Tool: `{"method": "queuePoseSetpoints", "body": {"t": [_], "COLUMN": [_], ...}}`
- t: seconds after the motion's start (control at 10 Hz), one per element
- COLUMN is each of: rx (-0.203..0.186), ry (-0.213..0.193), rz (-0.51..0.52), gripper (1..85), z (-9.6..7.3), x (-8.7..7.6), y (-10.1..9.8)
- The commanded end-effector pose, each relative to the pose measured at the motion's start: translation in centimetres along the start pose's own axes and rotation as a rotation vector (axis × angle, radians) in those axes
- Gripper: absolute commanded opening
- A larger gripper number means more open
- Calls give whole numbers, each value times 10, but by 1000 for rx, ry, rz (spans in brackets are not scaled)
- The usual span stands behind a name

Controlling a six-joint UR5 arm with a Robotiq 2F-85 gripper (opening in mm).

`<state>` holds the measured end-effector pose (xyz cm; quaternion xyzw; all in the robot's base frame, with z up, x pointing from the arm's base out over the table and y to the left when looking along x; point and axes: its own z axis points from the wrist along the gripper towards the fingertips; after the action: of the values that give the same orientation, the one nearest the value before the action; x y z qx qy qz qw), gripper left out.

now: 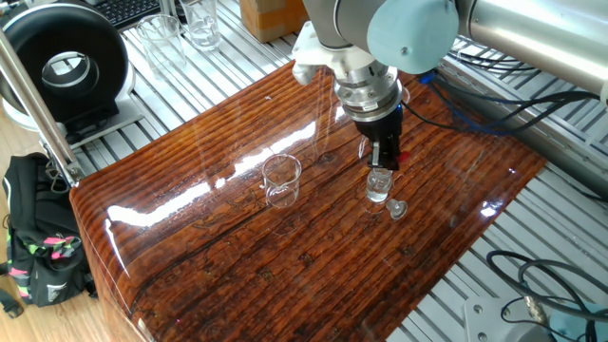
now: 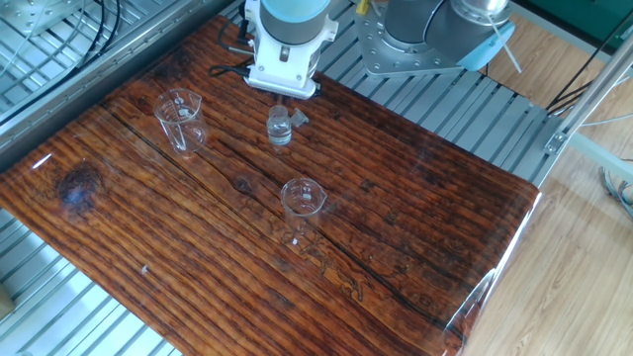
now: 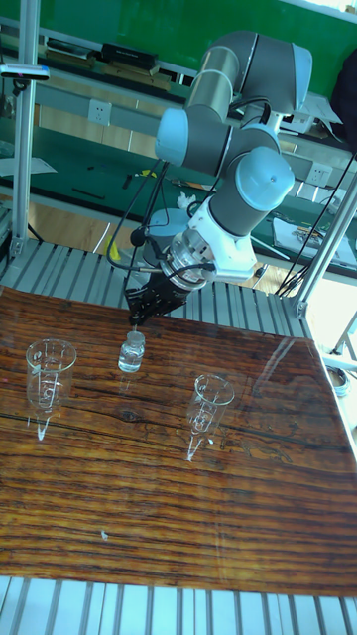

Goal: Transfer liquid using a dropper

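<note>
The gripper (image 1: pixel 383 161) hangs directly above a small glass bottle (image 1: pixel 378 186) on the wooden table (image 1: pixel 285 256). The jaws pinch the dropper (image 1: pixel 393 157) near its red bulb, with the tube pointing down into the bottle mouth. A small glass stopper (image 1: pixel 397 209) lies just beside the bottle. Two beakers (image 2: pixel 303 200) (image 2: pixel 180 114) stand well apart. The liquid in the bottle is clear.
</note>
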<state>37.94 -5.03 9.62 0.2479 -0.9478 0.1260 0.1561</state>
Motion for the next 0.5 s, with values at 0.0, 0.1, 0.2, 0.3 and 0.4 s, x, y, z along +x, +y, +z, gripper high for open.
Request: {"method": "queuePoseSetpoints", "body": {"t": [0.0, 0.1, 0.2, 0.3, 0.4], "rx": [-20, -21, -22, -24, -23], "ry": [-6, -5, -6, -3, -1], "rz": [6, 6, 5, 5, 0], "gripper": [153, 150, 150, 147, 147], "z": [-2, -2, -4, -6, -10], "x": [-1, -1, 0, 1, 3], "y": [5, 5, 6, 6, 5]}}
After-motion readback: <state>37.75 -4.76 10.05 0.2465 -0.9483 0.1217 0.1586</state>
